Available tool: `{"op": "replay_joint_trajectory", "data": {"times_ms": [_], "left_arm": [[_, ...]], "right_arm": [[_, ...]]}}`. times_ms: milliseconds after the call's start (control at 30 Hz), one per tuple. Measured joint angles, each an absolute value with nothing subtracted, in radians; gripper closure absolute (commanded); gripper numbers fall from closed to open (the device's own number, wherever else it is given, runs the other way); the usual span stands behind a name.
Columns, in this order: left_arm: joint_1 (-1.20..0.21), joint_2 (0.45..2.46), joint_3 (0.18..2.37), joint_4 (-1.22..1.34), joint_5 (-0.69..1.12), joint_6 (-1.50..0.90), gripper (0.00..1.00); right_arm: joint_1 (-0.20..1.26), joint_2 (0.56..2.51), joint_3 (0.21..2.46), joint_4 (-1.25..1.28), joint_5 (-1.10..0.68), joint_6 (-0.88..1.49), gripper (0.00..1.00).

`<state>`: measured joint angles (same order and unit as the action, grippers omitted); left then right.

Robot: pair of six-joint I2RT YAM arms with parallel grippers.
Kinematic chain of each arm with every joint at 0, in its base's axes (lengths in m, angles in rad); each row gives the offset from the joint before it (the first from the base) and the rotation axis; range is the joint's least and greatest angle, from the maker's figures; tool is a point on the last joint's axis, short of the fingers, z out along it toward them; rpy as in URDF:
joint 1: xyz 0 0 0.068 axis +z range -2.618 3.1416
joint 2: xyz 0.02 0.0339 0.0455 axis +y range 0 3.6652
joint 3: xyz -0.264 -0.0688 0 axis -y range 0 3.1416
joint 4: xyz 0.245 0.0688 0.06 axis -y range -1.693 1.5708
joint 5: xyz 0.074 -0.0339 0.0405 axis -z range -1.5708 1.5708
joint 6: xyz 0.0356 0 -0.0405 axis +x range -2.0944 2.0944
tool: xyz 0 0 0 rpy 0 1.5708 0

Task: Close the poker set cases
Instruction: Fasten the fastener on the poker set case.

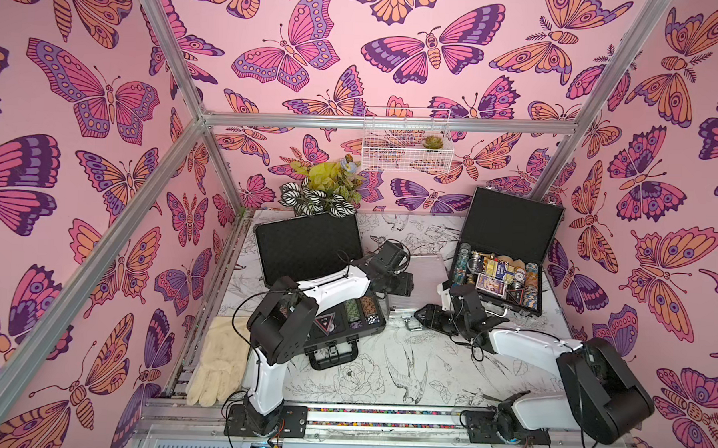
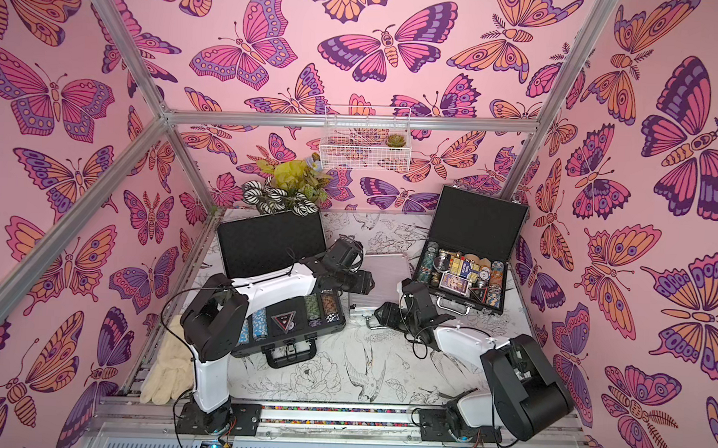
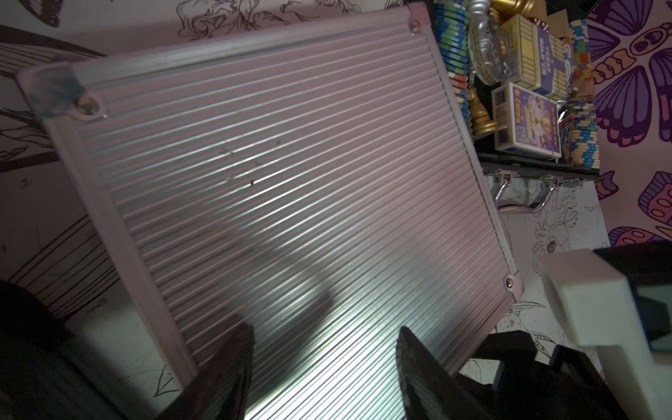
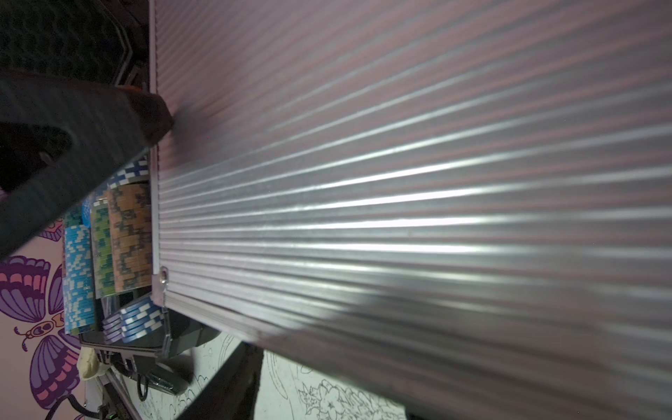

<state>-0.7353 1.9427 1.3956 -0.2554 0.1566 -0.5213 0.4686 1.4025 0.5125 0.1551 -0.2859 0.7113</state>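
Seemingly the silver case [image 1: 428,267], mid-frame in a top view, is shut; the dark-grey case [image 1: 306,247] at left and black case [image 1: 511,231] at upper right gape. The left gripper [image 3: 323,332] is held part-open and empty over the silver lid; whether the right gripper [image 1: 424,317], at the front edge, grips cannot be told. The lid could be dragged up if snagged on withdrawal.

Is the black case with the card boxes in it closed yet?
No, the black case stands open, its lid upright and the card boxes exposed.
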Motion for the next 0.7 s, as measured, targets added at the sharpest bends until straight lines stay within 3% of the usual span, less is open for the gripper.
{"op": "replay_joint_trajectory", "data": {"times_ms": [700], "left_arm": [[-0.733, 1.941, 1.393, -0.252, 0.160, -0.521, 0.36]], "right_arm": [[0.482, 1.439, 0.476, 0.252, -0.315, 0.755, 0.36]]}}
